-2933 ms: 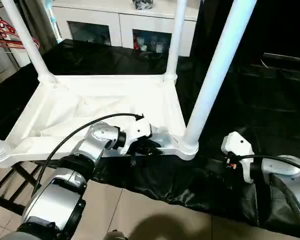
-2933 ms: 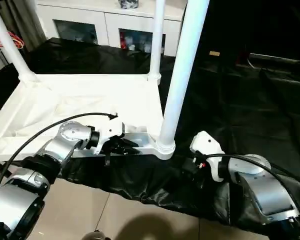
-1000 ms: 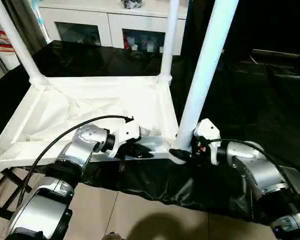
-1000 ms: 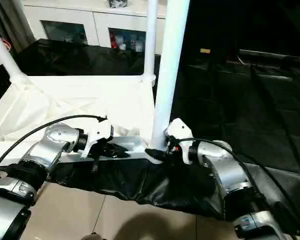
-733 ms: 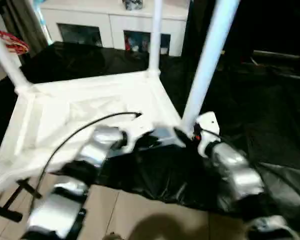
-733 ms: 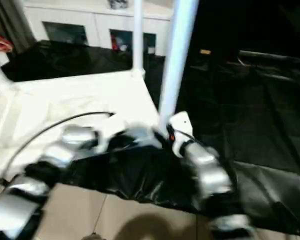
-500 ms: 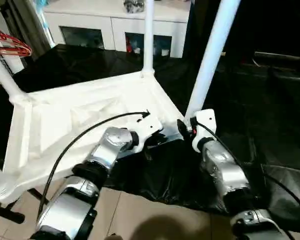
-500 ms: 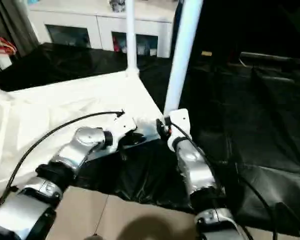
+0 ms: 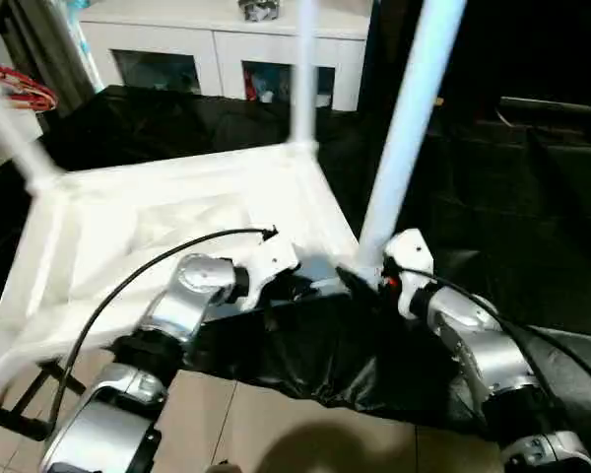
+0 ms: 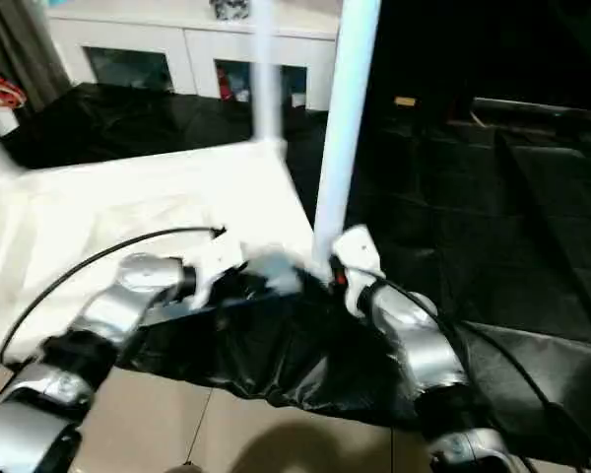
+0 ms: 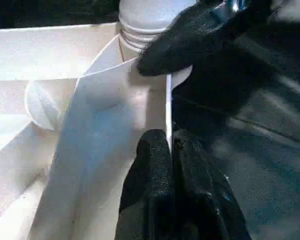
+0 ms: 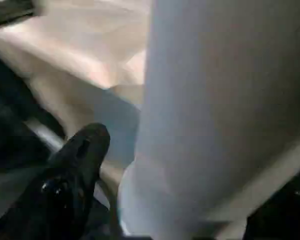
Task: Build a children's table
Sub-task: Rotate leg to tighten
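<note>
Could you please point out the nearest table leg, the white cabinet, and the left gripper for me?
nearest table leg (image 9: 404, 148), left eye view, middle of its shaft.
white cabinet (image 9: 227, 61), left eye view, frame between the glass doors.
left gripper (image 11: 171, 145), left wrist view, fingertips pinching the tabletop rim.

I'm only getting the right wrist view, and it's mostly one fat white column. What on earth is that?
Observer: A leg of the children's table. The table lies upside down on a black sheet, legs pointing up.
Operator: Is the other arm doing anything?
Observer: Yes. The left gripper is pinched shut on the tabletop's thin edge, right beside that leg's corner socket.
Operator: And what's behind all this?
Observer: A white cabinet with glass doors.
</note>
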Robot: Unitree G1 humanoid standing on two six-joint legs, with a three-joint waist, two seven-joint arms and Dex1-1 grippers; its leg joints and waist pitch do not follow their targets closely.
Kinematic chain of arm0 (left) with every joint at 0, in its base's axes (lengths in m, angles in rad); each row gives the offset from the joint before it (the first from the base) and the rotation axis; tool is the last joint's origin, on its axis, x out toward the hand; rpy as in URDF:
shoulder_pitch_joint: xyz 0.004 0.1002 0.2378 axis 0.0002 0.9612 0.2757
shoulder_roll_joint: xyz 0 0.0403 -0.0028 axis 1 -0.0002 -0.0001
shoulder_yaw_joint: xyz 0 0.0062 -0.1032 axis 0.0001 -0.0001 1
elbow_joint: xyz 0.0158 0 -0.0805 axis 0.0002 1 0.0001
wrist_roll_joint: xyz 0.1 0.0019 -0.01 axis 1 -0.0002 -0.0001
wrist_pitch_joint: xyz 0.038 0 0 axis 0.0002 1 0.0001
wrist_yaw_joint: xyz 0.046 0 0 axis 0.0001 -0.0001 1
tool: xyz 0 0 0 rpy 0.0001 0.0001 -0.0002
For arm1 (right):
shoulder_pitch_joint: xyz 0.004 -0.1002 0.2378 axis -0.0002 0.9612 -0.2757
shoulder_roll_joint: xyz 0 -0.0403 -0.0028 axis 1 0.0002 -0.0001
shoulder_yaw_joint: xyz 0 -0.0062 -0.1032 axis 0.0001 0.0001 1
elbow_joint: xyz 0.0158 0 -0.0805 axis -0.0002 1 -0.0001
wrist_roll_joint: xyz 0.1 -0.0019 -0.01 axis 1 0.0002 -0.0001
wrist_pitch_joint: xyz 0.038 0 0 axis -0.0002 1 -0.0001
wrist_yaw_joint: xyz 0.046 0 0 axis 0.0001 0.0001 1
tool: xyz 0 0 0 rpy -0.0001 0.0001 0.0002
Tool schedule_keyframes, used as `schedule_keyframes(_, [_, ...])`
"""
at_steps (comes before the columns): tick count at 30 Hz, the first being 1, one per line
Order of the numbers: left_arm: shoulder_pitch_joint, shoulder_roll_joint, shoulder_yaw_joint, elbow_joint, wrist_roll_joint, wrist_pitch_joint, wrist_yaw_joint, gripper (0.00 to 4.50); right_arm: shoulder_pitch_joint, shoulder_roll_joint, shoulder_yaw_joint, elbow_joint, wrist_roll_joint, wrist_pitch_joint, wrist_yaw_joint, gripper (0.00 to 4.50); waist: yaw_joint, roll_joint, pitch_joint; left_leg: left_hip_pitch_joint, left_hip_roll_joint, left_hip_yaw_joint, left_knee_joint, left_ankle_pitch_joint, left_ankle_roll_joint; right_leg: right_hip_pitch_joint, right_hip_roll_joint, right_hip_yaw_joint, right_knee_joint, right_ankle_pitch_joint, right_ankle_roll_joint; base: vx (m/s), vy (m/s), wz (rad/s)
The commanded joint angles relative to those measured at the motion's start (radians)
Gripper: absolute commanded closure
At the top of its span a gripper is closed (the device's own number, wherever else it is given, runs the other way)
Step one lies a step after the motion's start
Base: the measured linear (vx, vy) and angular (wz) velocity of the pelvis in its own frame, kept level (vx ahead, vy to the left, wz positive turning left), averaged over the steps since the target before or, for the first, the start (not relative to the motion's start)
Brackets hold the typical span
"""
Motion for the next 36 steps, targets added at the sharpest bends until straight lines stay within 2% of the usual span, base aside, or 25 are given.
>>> schedule_keyframes(1, [0.02, 0.011, -0.002, -0.038, -0.077, -0.009, -0.096, 4.5, 0.014, -0.035, 0.045, -0.041, 0.041, 0.005, 0.156, 0.6, 0.003, -0.021, -0.054, -0.016, 0.01, 0.009, -0.065, -0.151, 0.087, 0.067, -0.046, 0.036, -0.069, -0.201, -0.177, 0.0, 0.0, 0.0])
schedule_keyframes(5, [0.031, 0.059, -0.013, -0.063, -0.097, 0.008, -0.18, 4.5, 0.023, -0.092, 0.079, -0.063, 0.075, 0.01, 0.302, 0.6, 0.005, -0.017, -0.056, -0.014, 0.014, 0.012, -0.061, -0.15, 0.096, 0.062, -0.043, 0.036, -0.065, -0.169, -0.199, 0.0, 0.0, 0.0])
schedule_keyframes(8, [0.034, 0.073, -0.014, -0.072, -0.102, 0.01, -0.216, 4.5, 0.021, -0.111, 0.094, -0.067, 0.081, 0.017, 0.359, 0.6, 0.006, -0.02, -0.057, -0.015, 0.014, 0.012, -0.06, -0.129, 0.099, 0.063, -0.043, 0.035, -0.061, -0.143, -0.214, 0.0, 0.0, 0.0])
schedule_keyframes(9, [0.034, 0.084, -0.017, -0.078, -0.104, 0.014, -0.249, 4.5, 0.02, -0.126, 0.107, -0.075, 0.084, 0.018, 0.407, 0.89, 0.006, -0.021, -0.056, -0.015, 0.013, 0.012, -0.059, -0.13, 0.098, 0.064, -0.043, 0.035, -0.062, -0.148, -0.214, 0.0, 0.0, 0.0])
schedule_keyframes(12, [0.03, 0.101, -0.025, -0.088, -0.11, 0.022, -0.287, 4.5, 0.015, -0.136, 0.112, -0.085, 0.102, 0.021, 0.456, 1.0, 0.009, -0.021, -0.056, -0.012, 0.014, 0.012, -0.06, -0.138, 0.097, 0.063, -0.044, 0.035, -0.062, -0.166, -0.214, 0.0, 0.0, 0.0])
schedule_keyframes(14, [0.025, 0.112, -0.032, -0.091, -0.115, 0.027, -0.313, 4.5, 0.008, -0.138, 0.113, -0.088, 0.118, 0.03, 0.482, 1.3, 0.011, -0.022, -0.057, -0.012, 0.014, 0.013, -0.058, -0.134, 0.097, 0.062, -0.043, 0.036, -0.061, -0.158, -0.218, 0.0, 0.0, 0.0])
schedule_keyframes(15, [0.021, 0.118, -0.036, -0.084, -0.115, 0.024, -0.324, 4.5, 0.007, -0.138, 0.116, -0.089, 0.123, 0.033, 0.495, 1.3, 0.012, -0.021, -0.055, -0.012, 0.015, 0.013, -0.06, -0.135, 0.097, 0.06, -0.044, 0.036, -0.062, -0.161, -0.221, 0.0, 0.0, 0.0])
schedule_keyframes(16, [0.019, 0.12, -0.037, -0.08, -0.113, 0.021, -0.327, 4.5, 0.007, -0.138, 0.117, -0.089, 0.123, 0.032, 0.499, 1.41, 0.015, -0.024, -0.056, -0.011, 0.015, 0.014, -0.059, -0.134, 0.095, 0.061, -0.044, 0.036, -0.061, -0.167, -0.219, 0.0, 0.0, 0.0])
schedule_keyframes(19, [0.014, 0.12, -0.032, -0.066, -0.109, 0.015, -0.325, 4.5, 0.014, -0.134, 0.12, -0.093, 0.121, 0.032, 0.508, 1.59, 0.019, -0.023, -0.056, -0.01, 0.016, 0.013, -0.06, -0.133, 0.085, 0.061, -0.045, 0.036, -0.062, -0.177, -0.213, 0.0, 0.0, 0.0])
schedule_keyframes(23, [0.007, 0.107, -0.017, -0.053, -0.114, 0.022, -0.303, 4.5, 0.029, -0.131, 0.123, -0.109, 0.127, 0.037, 0.511, 1.77, 0.022, -0.021, -0.057, -0.011, 0.014, 0.014, -0.058, -0.121, 0.083, 0.062, -0.043, 0.037, -0.059, -0.142, -0.217, 0.0, 0.0, 0.0])
schedule_keyframes(25, [0.007, 0.093, -0.011, -0.049, -0.12, 0.023, -0.276, 4.5, 0.039, -0.123, 0.112, -0.114, 0.135, 0.044, 0.496, 1.79, 0.024, -0.023, -0.057, -0.011, 0.014, 0.014, -0.057, -0.12, 0.084, 0.063, -0.044, 0.037, -0.059, -0.138, -0.217, 0.0, 0.0, 0.0])
schedule_keyframes(26, [0.007, 0.088, -0.007, -0.047, -0.122, 0.022, -0.265, 4.5, 0.043, -0.118, 0.107, -0.115, 0.137, 0.045, 0.489, 1.8, 0.027, -0.016, -0.058, -0.01, 0.014, 0.013, -0.057, -0.123, 0.082, 0.062, -0.045, 0.036, -0.059, -0.143, -0.217, 0.0, 0.0, 0.0])
schedule_keyframes(27, [0.005, 0.078, -0.001, -0.043, -0.12, 0.018, -0.239, 4.5, 0.049, -0.108, 0.099, -0.114, 0.138, 0.045, 0.47, 1.8, 0.026, -0.021, -0.057, -0.011, 0.013, 0.013, -0.058, -0.127, 0.081, 0.063, -0.044, 0.036, -0.06, -0.149, -0.213, 0.0, 0.0, 0.0])
schedule_keyframes(28, [0.003, 0.066, 0.007, -0.037, -0.117, 0.013, -0.206, 4.5, 0.055, -0.092, 0.091, -0.11, 0.131, 0.039, 0.436, 1.8, 0.029, -0.014, -0.057, -0.01, 0.014, 0.013, -0.058, -0.133, 0.076, 0.06, -0.045, 0.037, -0.062, -0.161, -0.211, 0.0, 0.0, 0.0])
schedule_keyframes(33, [-0.02, 0.004, 0.024, 0.004, -0.078, 0.015, -0.036, 4.5, 0.052, 0.009, 0.027, -0.054, 0.1, 0.025, 0.211, 1.81, 0.02, -0.019, -0.055, -0.01, 0.008, 0.009, -0.066, -0.161, 0.036, 0.062, -0.048, 0.036, -0.074, -0.253, -0.172, 0.0, 0.0, 0.0])
schedule_keyframes(36, [-0.044, -0.059, 0.014, 0.038, -0.019, 0.038, 0.131, 4.5, 0.038, 0.119, -0.02, 0.016, 0.069, 0.018, -0.004, 1.81, 0.014, -0.023, -0.056, -0.011, 0.007, 0.009, -0.066, -0.149, 0.035, 0.061, -0.048, 0.037, -0.076, -0.263, -0.155, 0.0, 0.0, 0.0])
